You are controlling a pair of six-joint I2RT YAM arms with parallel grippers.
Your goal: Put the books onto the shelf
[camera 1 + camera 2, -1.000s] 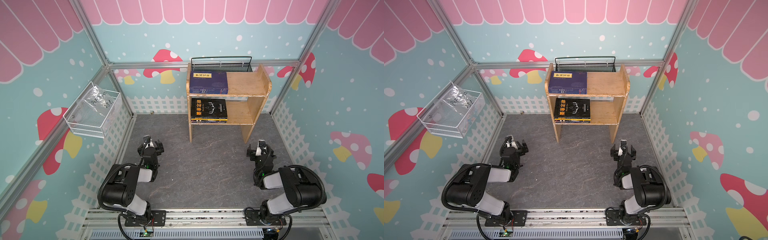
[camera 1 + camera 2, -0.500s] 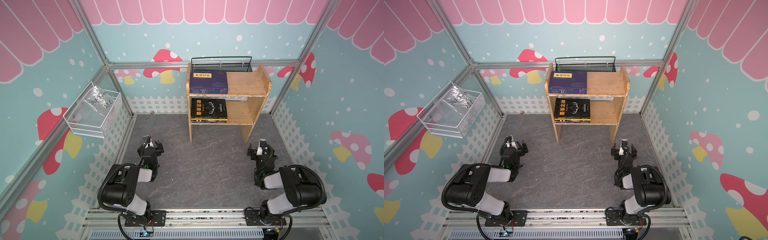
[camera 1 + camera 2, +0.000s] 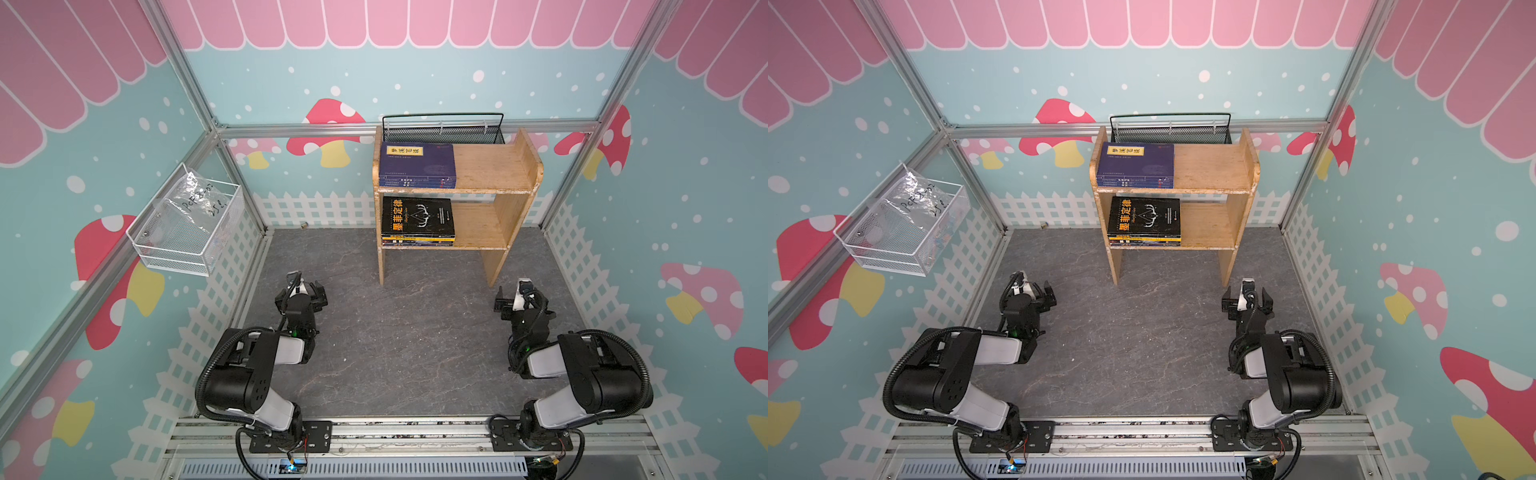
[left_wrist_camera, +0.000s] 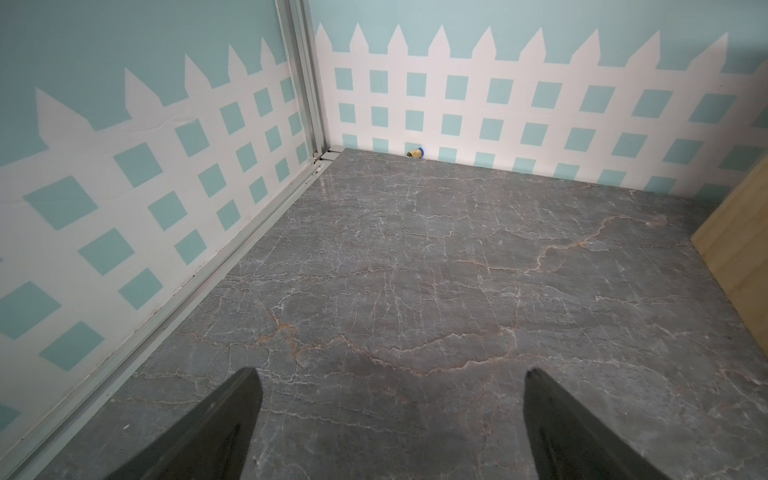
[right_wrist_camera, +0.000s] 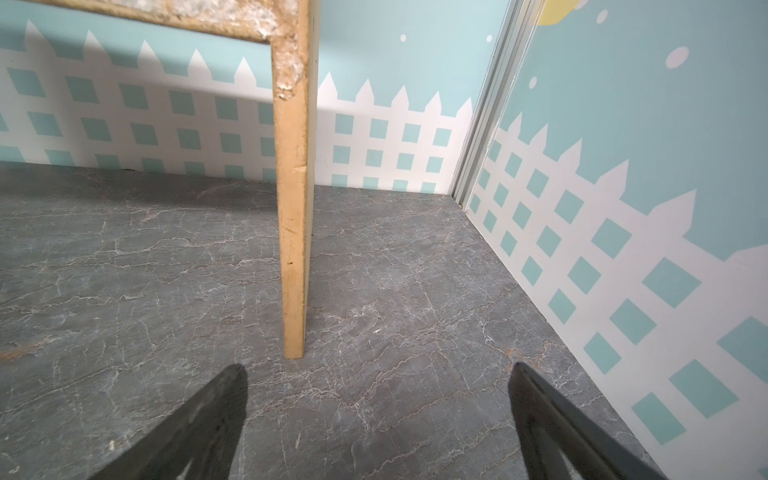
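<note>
The books [image 3: 419, 165] lie in two stacks on the shelf [image 3: 494, 166], one per tier. The left claw [image 4: 390, 376] and right claw [image 5: 376, 368] hang spread and empty above the desk [image 3: 415, 332]. The job looks done, so no further grasp seems needed.

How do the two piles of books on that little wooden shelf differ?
The upper pile sits on the shelf's top tier, the lower pile on its bottom tier. The upper pile's top cover is navy with a yellow label; the lower pile's is black with yellow lettering. Both lie flat at the shelf's left end in both top views.
</note>
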